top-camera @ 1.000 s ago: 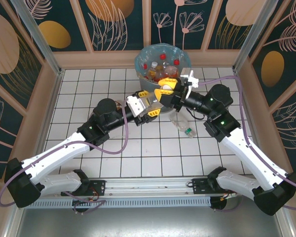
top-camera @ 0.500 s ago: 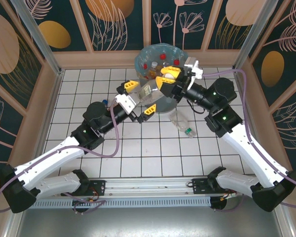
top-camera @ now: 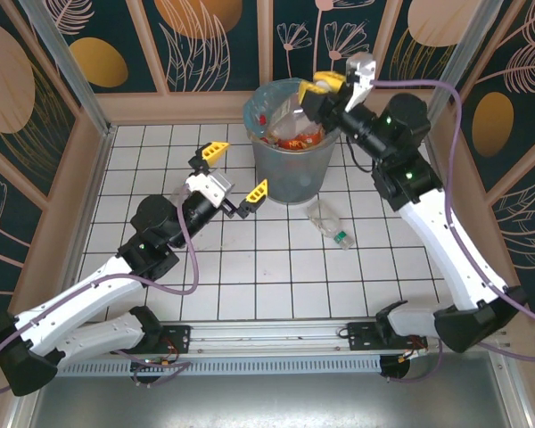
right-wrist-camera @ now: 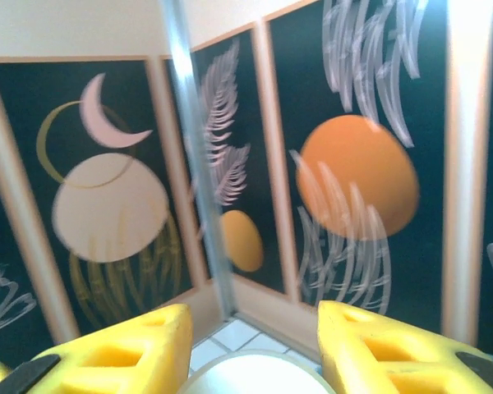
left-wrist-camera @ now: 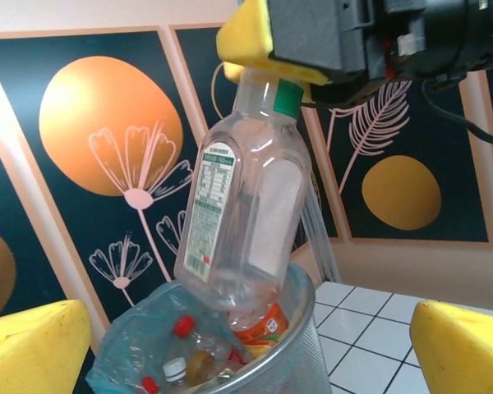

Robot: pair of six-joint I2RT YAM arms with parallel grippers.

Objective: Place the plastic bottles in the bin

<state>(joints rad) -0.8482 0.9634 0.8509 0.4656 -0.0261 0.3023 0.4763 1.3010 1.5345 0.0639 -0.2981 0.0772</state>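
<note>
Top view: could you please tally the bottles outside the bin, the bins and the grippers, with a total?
Bottles in clear sight outside the bin: 2, a held bottle in the right gripper and a loose bottle on the table
Bins: 1
Grippers: 2, counting the open left gripper
Total: 5

White tiled floor [top-camera: 276,276] ringed by dark floral panels [top-camera: 216,49].
</note>
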